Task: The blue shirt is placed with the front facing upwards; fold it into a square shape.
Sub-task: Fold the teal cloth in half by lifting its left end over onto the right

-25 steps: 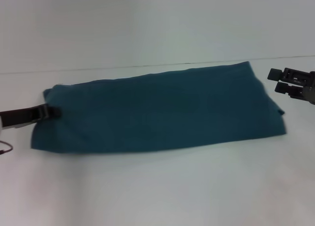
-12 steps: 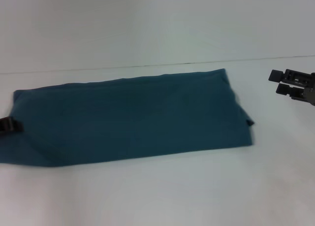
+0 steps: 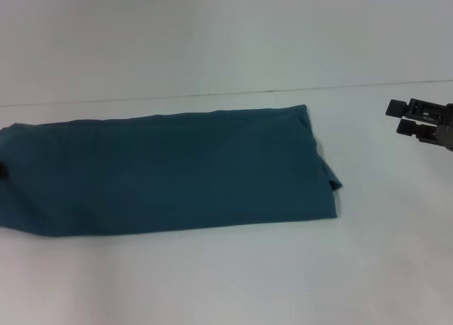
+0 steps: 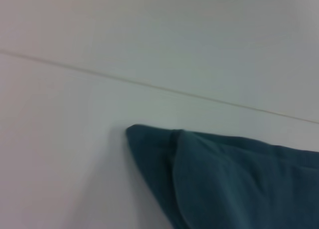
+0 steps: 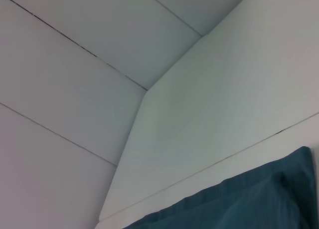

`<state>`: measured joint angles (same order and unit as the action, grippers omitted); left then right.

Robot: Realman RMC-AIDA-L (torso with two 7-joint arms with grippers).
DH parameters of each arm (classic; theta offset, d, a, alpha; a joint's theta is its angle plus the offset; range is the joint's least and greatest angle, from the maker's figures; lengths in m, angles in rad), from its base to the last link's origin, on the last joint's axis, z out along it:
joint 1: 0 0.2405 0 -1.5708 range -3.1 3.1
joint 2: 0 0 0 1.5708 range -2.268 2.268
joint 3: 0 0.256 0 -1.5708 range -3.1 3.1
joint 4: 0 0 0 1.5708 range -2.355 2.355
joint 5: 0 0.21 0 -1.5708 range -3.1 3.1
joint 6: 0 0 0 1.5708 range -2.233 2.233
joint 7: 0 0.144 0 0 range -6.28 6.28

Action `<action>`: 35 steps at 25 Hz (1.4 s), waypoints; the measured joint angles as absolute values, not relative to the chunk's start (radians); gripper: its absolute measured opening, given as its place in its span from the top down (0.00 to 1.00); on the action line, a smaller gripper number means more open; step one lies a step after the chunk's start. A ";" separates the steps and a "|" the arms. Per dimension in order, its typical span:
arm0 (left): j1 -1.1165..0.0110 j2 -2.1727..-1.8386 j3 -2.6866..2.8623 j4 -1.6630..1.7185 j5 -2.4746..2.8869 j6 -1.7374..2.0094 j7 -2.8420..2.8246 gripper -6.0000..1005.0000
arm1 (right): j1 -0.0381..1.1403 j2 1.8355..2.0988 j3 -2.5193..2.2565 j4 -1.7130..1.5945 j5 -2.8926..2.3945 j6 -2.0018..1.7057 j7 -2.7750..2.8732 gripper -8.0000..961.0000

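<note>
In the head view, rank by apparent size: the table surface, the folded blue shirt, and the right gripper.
1. The white table, which spans the whole lower part of the view.
2. The blue shirt, a long folded strip lying flat on it and running off the left edge.
3. The right gripper, a small dark shape at the right edge, clear of the shirt.

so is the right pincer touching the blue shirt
Apart. The head view shows bare table between the right pincer and the blue shirt.

The right gripper [image 3: 409,117] is a matte black assembly — two short, blocky rectangular fingers [image 3: 398,107] stacked in parallel, each with squared ends, joined to a darker grey-black housing [image 3: 440,127] bearing a small pale marking on its upper face.
</note>
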<state>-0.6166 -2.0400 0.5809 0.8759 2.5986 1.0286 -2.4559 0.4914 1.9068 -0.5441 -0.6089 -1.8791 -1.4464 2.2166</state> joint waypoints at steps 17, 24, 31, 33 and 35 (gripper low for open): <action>-0.676 -2.133 0.927 1.424 2.690 1.318 -2.684 0.92 | 0.495 1.913 -0.543 -0.609 -1.879 -1.447 2.206 0.17; -0.765 -2.159 1.012 1.564 2.779 1.432 -2.721 0.92 | 0.495 1.913 -0.543 -0.609 -1.879 -1.446 2.206 0.17; -0.843 -2.162 1.160 1.572 2.845 1.449 -2.765 0.92 | 0.494 1.912 -0.550 -0.609 -1.881 -1.440 2.209 0.17; -0.859 -2.163 1.196 1.560 2.855 1.437 -2.771 0.92 | 0.492 1.909 -0.556 -0.608 -1.900 -1.424 2.223 0.17; -0.874 -2.164 1.230 1.535 2.856 1.417 -2.772 0.92 | 0.493 1.906 -0.558 -0.603 -1.941 -1.399 2.246 0.17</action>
